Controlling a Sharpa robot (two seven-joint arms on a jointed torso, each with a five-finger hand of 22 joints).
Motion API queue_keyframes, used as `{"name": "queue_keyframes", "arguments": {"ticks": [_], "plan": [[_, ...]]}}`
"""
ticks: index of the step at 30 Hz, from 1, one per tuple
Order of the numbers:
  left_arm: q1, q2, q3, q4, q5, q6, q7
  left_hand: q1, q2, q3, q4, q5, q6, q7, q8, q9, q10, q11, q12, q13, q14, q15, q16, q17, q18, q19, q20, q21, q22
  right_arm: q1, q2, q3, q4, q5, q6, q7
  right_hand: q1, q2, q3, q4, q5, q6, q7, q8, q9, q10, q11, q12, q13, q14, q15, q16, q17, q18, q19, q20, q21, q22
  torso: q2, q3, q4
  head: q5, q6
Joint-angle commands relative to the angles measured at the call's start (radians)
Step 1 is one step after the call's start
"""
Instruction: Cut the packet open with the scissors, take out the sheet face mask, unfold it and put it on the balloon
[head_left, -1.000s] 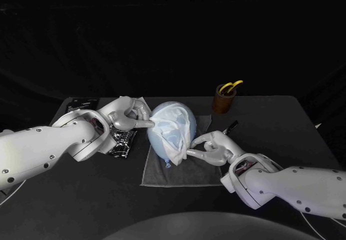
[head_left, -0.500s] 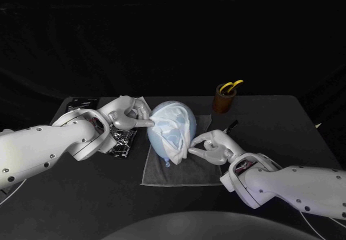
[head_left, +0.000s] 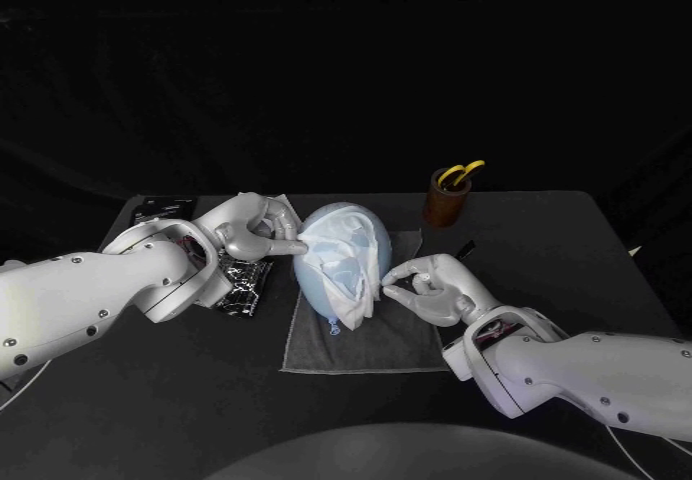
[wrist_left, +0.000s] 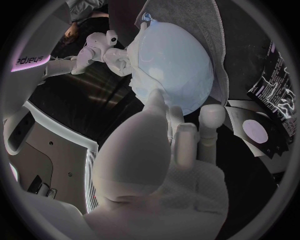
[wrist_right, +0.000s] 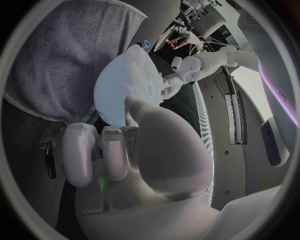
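A pale blue balloon (head_left: 320, 268) lies on a grey towel (head_left: 368, 345) at the table's middle. A white sheet mask (head_left: 351, 252) is draped over its top and right side. My left hand (head_left: 248, 230) is at the balloon's left, one digit stretched out and touching it, the others curled; the balloon (wrist_left: 178, 65) lies just beyond my left hand's fingertip (wrist_left: 156, 97). My right hand (head_left: 433, 288) is at the balloon's right, fingers curled into a ring with their tips at the mask's edge. My right hand's thumb (wrist_right: 137, 112) reaches to the mask (wrist_right: 122, 85).
A brown cup (head_left: 446, 205) at the back right holds the yellow-handled scissors (head_left: 463, 173). The cut silvery packet (head_left: 245, 282) lies by my left arm, with a black printed packet (head_left: 162, 210) behind it. A small dark object (head_left: 463, 248) lies right of the towel.
My right hand has moved only slightly at the balloon's right side. The left hand, balloon and mask have stayed put.
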Motion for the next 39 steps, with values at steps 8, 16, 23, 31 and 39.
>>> {"name": "queue_keyframes", "arguments": {"ticks": [8,16,23,31,39], "plan": [[0.0,0.002,0.001,-0.001,0.004,0.013,0.002,-0.003,0.005,-0.006,0.001,-0.002,-0.003,0.0,-0.003,0.001,-0.007,-0.001,0.0,0.002,0.003,-0.001,0.002,0.002,-0.012,0.0,-0.001,0.006,0.001,0.0,-0.031,0.001,0.011,-0.027,-0.011,-0.005,-0.053,-0.026,0.069,-0.028,0.003,0.006,-0.001,0.028,0.025,0.104,-0.009,0.005,0.268,0.104,-0.006,0.003,0.263,0.008,0.068,-0.009,-0.005,0.235,0.0,0.0,-0.0001,-0.003,0.0],[0.0,0.003,0.001,-0.001,0.004,0.013,0.002,-0.003,0.006,-0.006,0.002,-0.002,-0.002,-0.001,-0.002,0.001,-0.006,-0.001,0.001,0.002,0.003,-0.001,0.002,0.002,-0.012,0.0,-0.001,0.006,0.002,-0.001,-0.022,0.001,0.008,-0.16,0.092,-0.152,-0.231,-0.192,-0.072,0.044,0.005,-0.099,0.043,-0.033,0.001,0.097,0.031,-0.007,0.263,0.104,0.026,0.003,0.263,0.021,0.041,0.012,-0.074,0.214,0.0,0.0001,0.0005,-0.004,0.001],[0.0,0.003,0.001,0.0,0.004,0.013,0.003,-0.003,0.006,-0.006,0.002,-0.002,-0.002,-0.001,-0.002,0.001,-0.006,-0.001,0.001,0.002,0.003,-0.001,0.002,0.002,-0.012,0.0,-0.001,0.006,0.002,-0.006,0.004,0.001,0.0,-0.225,0.123,-0.227,-0.238,-0.208,-0.118,0.063,0.005,-0.109,0.05,-0.047,-0.005,0.086,0.038,-0.027,0.253,0.104,0.034,0.003,0.263,0.025,0.033,0.023,-0.093,0.209,0.001,-0.0006,0.0018,-0.005,0.003],[0.0,0.002,0.001,0.001,0.004,0.014,0.003,-0.003,0.006,-0.006,0.002,-0.002,-0.002,-0.001,-0.002,0.001,-0.006,-0.001,0.001,0.002,0.003,-0.001,0.002,0.002,-0.012,0.0,-0.001,0.006,0.002,-0.015,0.029,0.001,-0.006,-0.235,0.107,-0.23,-0.213,-0.199,-0.132,0.062,0.006,-0.115,0.053,-0.056,-0.008,0.089,0.041,-0.022,0.255,0.104,0.036,0.003,0.263,0.025,0.034,0.028,-0.091,0.21,0.001,-0.0002,0.0009,-0.003,0.002],[0.0,0.001,0.001,0.001,0.004,0.015,0.003,-0.003,0.006,-0.006,0.002,-0.002,-0.002,-0.001,-0.002,0.001,-0.006,-0.001,0.001,0.002,0.003,-0.001,0.002,0.002,-0.012,0.0,-0.001,0.006,0.002,-0.017,0.039,0.001,-0.013,-0.202,0.056,-0.192,-0.168,-0.153,-0.134,0.063,0.005,-0.087,0.048,-0.053,-0.01,0.1,0.037,-0.002,0.265,0.104,0.034,0.003,0.263,0.021,0.044,0.029,-0.069,0.217,0.001,0.0003,0.0007,-0.005,-0.002]]}}
